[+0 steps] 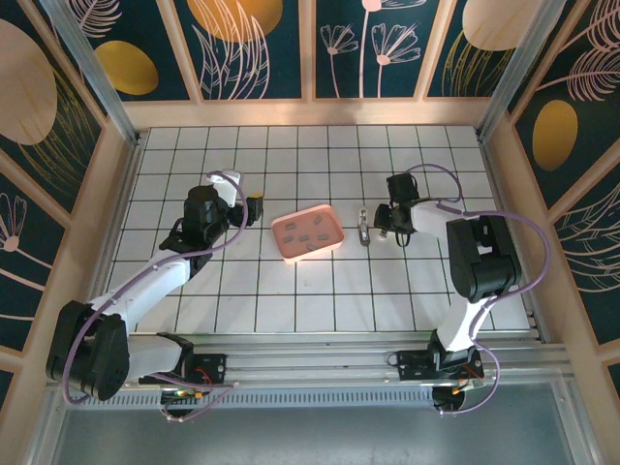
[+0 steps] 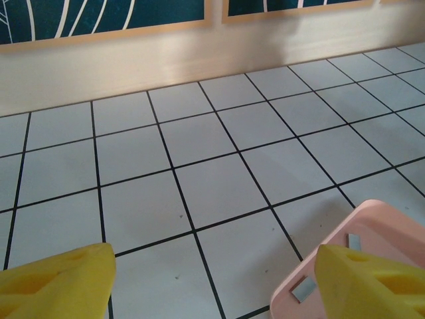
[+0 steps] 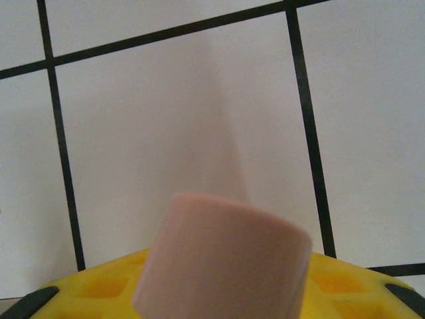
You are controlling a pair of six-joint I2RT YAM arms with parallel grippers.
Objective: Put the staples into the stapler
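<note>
The stapler (image 1: 363,228), small, narrow and grey, lies on the tiled floor just right of the pink tray (image 1: 287,250). Several staples (image 1: 308,237), small grey strips, lie in that tray; two staples (image 2: 304,289) show at its near corner in the left wrist view. My left gripper (image 1: 254,208) hovers left of the tray, open, with bare tile between its yellow fingers (image 2: 60,282). My right gripper (image 1: 387,223) sits close beside the stapler's right. In the right wrist view a pale pink rounded block (image 3: 226,252) sits against the yellow fingers (image 3: 86,292), hiding how the jaws stand.
The pink tray's corner (image 2: 382,222) lies beside my left gripper's right finger. Wooden walls with painted panels (image 1: 310,48) close in the tiled floor at the back and sides. A metal rail (image 1: 320,354) with the arm bases runs along the near edge.
</note>
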